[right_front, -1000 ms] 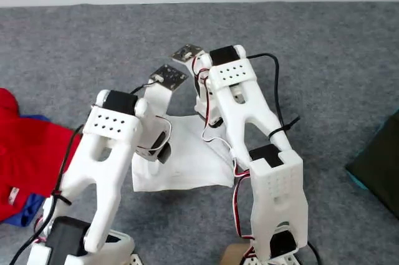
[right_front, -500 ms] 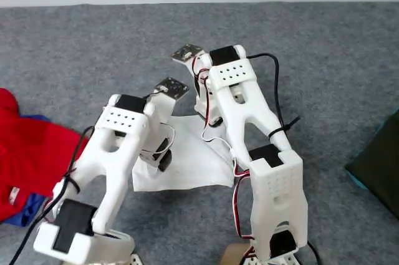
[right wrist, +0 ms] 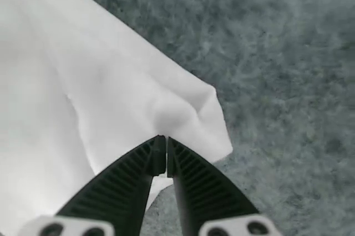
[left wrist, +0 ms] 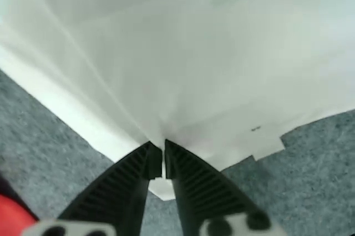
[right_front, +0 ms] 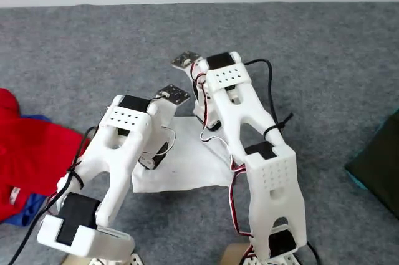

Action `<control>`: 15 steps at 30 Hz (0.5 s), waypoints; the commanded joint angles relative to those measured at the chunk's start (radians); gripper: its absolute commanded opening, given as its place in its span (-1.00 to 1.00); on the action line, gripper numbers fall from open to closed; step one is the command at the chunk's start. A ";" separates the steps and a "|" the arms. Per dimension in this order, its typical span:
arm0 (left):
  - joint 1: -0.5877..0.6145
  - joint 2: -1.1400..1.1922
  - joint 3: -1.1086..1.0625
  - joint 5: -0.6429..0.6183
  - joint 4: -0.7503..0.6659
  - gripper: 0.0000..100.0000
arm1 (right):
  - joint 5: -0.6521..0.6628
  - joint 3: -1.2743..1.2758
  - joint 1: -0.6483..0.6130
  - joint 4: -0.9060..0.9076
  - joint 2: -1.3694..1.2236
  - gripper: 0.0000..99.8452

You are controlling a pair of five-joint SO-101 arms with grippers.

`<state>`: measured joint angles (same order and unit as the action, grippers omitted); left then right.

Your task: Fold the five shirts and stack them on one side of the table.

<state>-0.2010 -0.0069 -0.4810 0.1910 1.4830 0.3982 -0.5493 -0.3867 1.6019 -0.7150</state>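
Soft, even light fell from above over the grey table point(right_front: 324, 59) in the high view, bright and without hard glare. The 2 white arms point(right_front: 118, 153) cast only faint, diffuse shadows on the white shirt point(right_front: 187, 165) beneath them. In both wrist views the shirt glowed almost washed out, its folds marked by pale grey shading, and a thin soft shadow lay under its edge on the table.

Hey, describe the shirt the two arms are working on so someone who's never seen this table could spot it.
On the grey table, find the left arm and right arm at the near edge. The white shirt lies between them. It is the only white cloth; the red shirt sits far left, a dark cloth far right.
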 commanded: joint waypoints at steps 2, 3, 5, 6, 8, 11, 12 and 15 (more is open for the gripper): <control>-0.003 -0.006 0.008 0.008 0.023 -0.99 | 0.011 -0.054 0.008 -0.008 -0.010 -0.98; -0.003 -0.006 0.008 0.008 0.023 -0.99 | 0.011 -0.054 0.008 -0.008 -0.016 -0.98; -0.002 -0.008 0.008 0.008 0.023 -0.99 | 0.011 -0.054 0.010 -0.008 -0.028 -0.98; -0.002 -0.015 0.005 0.008 0.026 -0.99 | 0.011 -0.054 0.010 -0.008 -0.033 -0.98; -0.002 -0.051 0.002 0.009 0.048 -0.99 | 0.012 -0.054 0.010 -0.008 -0.036 -0.98; -0.002 -0.141 0.002 0.011 0.089 -0.99 | 0.012 -0.054 0.010 -0.018 -0.036 -0.98; -0.002 -0.173 0.002 0.012 0.103 -0.99 | 0.012 -0.054 0.010 -0.022 -0.036 -0.98; 0.000 -0.247 -0.001 0.049 0.144 -0.99 | 0.014 -0.054 0.010 -0.027 -0.036 -0.98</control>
<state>-0.2010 -0.1603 -0.4810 0.2064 1.5842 0.4012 -0.5493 -0.3867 1.5896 -0.7641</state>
